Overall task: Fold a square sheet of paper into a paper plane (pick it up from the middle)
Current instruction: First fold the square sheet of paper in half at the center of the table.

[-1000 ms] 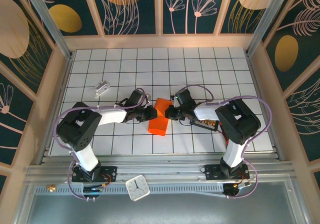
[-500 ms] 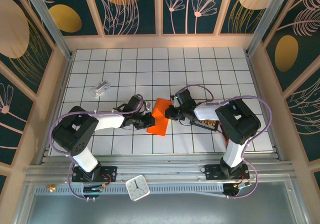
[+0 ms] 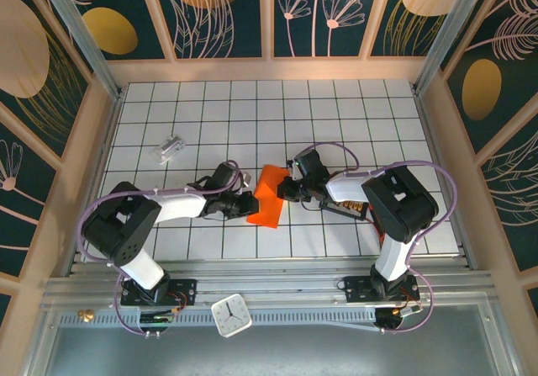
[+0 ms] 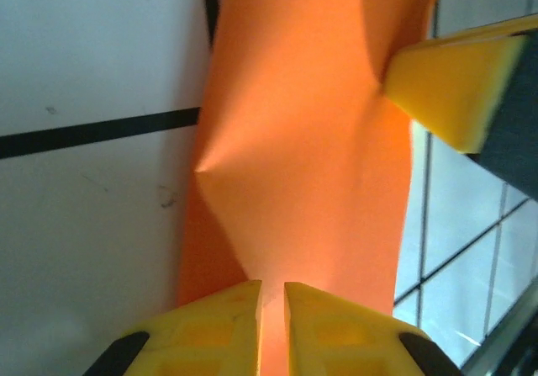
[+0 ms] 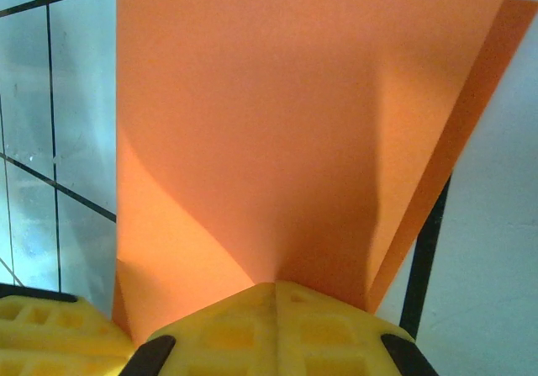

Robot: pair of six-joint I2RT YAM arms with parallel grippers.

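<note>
square sheet of paper (image 3: 267, 198): bright orange, no longer flat. It's bent up between my 2 pincers, w/ part of it resting on the counter (image 3: 336, 115).
where: right of the silvery block (image 3: 171, 148) and nearer my bases than it is, about mid-counter.
shape, L wrist view: sheet (image 4: 311, 140) runs up from my pads, w/ a sharp dent on one edge and soft folds fanning from it.
shape, R wrist view: sheet (image 5: 286, 124) rises broad and smooth from my pads. A 2nd layer's edge peeks out behind it on one side.
left pincer (image 3: 250, 206): sits between block and sheet, at the sheet's block-side corner nearest my bases. Pads (image 4: 218, 325) are nearly together, just a thin slit w/ orange in it, but I'm not gripping the sheet.
right pincer (image 3: 282, 189): on the sheet's side away from the block. Pads pressed tight, paper coming straight out of the seam (image 5: 273, 304), so it's clamped on the sheet.
pincers vs each other: close, sheet between them. One yellow R pad (image 4: 445, 82) shows in my L wrist view, touching the paper.
black tray (image 3: 346, 209): farther from the block than the sheet, mostly hidden under my R arm.
block: well apart from sheet and both pincers.
</note>
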